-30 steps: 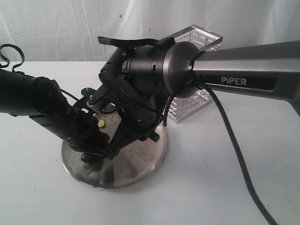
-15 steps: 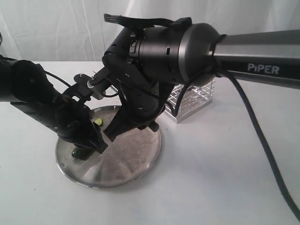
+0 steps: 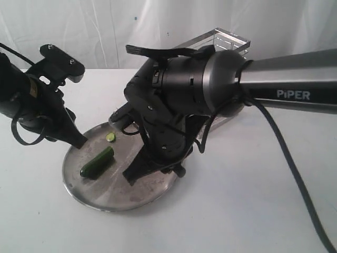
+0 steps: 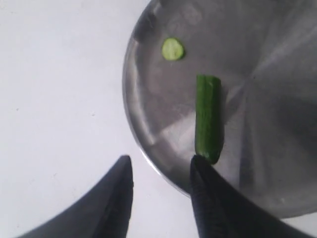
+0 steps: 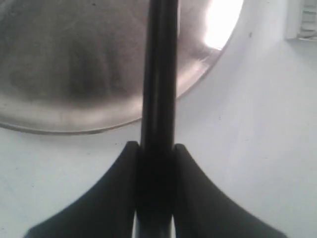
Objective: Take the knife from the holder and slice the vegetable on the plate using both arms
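The dark-green vegetable [image 3: 97, 162] [image 4: 208, 116] lies free on the steel plate [image 3: 145, 190] [image 4: 267, 124], with one thin cut slice [image 3: 110, 137] [image 4: 173, 49] beside it. My left gripper [image 3: 76, 140] [image 4: 161, 159] hangs open over the plate's left rim, and both fingertips are well above the vegetable. My right gripper [image 3: 136, 171] [image 5: 154, 147] is shut on the black knife [image 5: 158, 74], which reaches out over the plate. The wire holder [image 3: 231, 42] stands behind the right arm, mostly hidden.
The thick right arm [image 3: 284, 79], marked PiPER, spans the right side, and a black cable [image 3: 284, 158] trails from it across the white table [image 3: 237, 211]. A white curtain [image 3: 105, 26] hangs behind.
My left gripper has let go of the vegetable and lifted away to the left. The vegetable now lies uncovered on the plate. The right arm has shifted slightly with the knife.
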`<state>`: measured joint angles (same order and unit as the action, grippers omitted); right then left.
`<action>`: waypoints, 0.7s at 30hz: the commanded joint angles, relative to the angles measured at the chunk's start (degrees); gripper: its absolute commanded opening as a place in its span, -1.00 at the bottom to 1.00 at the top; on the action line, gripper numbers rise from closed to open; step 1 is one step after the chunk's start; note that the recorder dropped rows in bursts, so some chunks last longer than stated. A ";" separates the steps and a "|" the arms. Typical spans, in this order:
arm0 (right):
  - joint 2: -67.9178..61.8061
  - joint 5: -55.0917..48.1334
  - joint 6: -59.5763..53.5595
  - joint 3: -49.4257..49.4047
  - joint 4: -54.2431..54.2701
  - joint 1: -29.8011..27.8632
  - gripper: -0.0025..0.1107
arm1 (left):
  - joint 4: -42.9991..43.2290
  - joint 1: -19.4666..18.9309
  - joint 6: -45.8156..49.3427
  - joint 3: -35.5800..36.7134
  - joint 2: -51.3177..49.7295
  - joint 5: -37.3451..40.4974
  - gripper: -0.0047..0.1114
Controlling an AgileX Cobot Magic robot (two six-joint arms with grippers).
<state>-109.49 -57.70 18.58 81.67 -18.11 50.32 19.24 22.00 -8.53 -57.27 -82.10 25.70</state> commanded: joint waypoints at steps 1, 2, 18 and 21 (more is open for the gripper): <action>0.70 3.25 -0.31 -0.51 2.58 -0.10 -0.96 | 1.36 -0.14 -2.46 0.05 0.39 1.06 -0.17; 0.70 3.65 -0.31 -0.51 3.40 -0.10 -0.96 | 1.36 -0.14 -2.46 0.05 0.39 1.06 -0.17; 0.70 11.38 -0.66 -4.28 11.97 1.27 -0.96 | -0.83 -0.14 -3.73 1.22 0.39 -2.60 -0.17; 0.70 13.08 -0.66 -4.42 12.22 1.27 -0.96 | -1.47 -0.14 -3.73 3.44 0.39 -5.50 -0.17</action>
<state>-109.38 -46.85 18.47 77.55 -5.95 51.49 18.85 22.00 -11.76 -55.74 -82.10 21.88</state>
